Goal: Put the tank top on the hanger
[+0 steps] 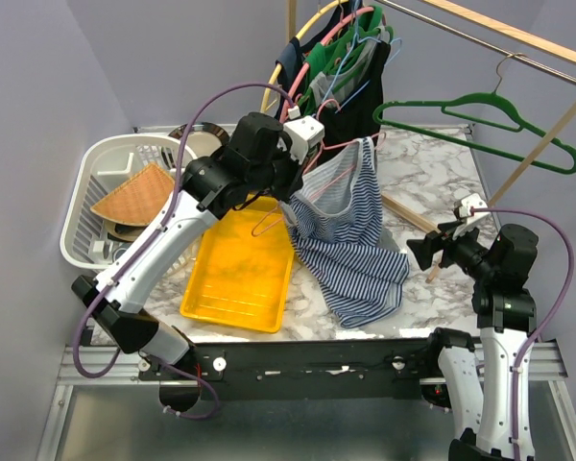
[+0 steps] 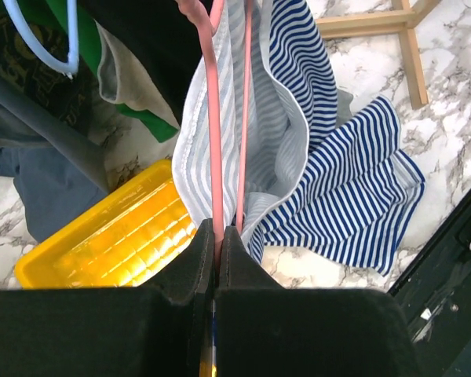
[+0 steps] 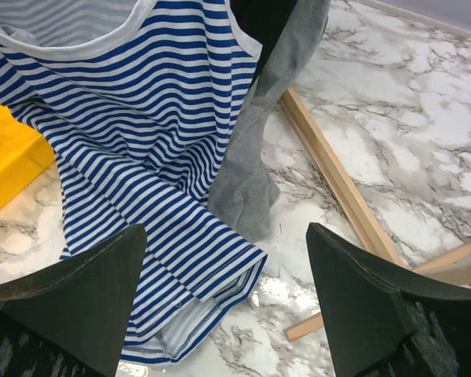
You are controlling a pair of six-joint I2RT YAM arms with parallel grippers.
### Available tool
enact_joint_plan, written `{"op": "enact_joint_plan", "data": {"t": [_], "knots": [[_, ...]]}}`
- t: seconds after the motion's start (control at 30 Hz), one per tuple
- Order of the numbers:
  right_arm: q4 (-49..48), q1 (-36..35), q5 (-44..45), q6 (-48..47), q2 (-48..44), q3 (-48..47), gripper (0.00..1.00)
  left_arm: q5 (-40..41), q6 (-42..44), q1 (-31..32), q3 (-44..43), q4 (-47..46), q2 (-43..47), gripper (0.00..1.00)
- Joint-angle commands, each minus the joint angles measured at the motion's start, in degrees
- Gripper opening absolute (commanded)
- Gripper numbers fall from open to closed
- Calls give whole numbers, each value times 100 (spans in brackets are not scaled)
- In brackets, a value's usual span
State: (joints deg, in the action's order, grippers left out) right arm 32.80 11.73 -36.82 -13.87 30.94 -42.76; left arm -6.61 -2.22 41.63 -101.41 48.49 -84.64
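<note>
Nearest the lens, in the left wrist view, the left gripper point(image 2: 216, 236) is seen clamped tight on a thin wire of the hanger point(image 2: 214, 141), whose two pink wires run up into the open body of the tank top point(image 2: 337, 188).

The task is judged to be partly done. The garment is draped over the raised hanger, but its lower half is spread on the bench point(image 1: 432, 173), just beside the yellow tray point(image 1: 235, 279). Whether both straps are seated on the hanger's shoulders cannot be told. That seating, and the lifting of the hem clear, are judged to be left.

From above, the hanger is seen held high over the tray, with the right gripper point(image 1: 432, 252) well apart from the cloth. Neither fact can be read from the wrist views.

In the right wrist view, the right gripper's jaws are spread wide and nothing is held. The striped hem is shown flat on the marble, with a grey cloth point(image 3: 259, 157) lying against it and a wooden strip point(image 3: 337, 181) nearby.
</note>
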Motion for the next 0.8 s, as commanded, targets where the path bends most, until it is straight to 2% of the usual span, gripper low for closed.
{"op": "enact_joint_plan", "data": {"t": [0.0, 0.53, 0.77], "knots": [[-221, 31, -203, 51, -79, 66, 91, 55, -59, -198, -537, 55, -359, 0], [-239, 31, -221, 60, -132, 110, 91, -33, -560, -401, -2418, 249, -1809, 0], [-247, 31, -221, 68, -114, 119, 91, -130, -868, -454, -3060, 56, -2188, 0]]}}
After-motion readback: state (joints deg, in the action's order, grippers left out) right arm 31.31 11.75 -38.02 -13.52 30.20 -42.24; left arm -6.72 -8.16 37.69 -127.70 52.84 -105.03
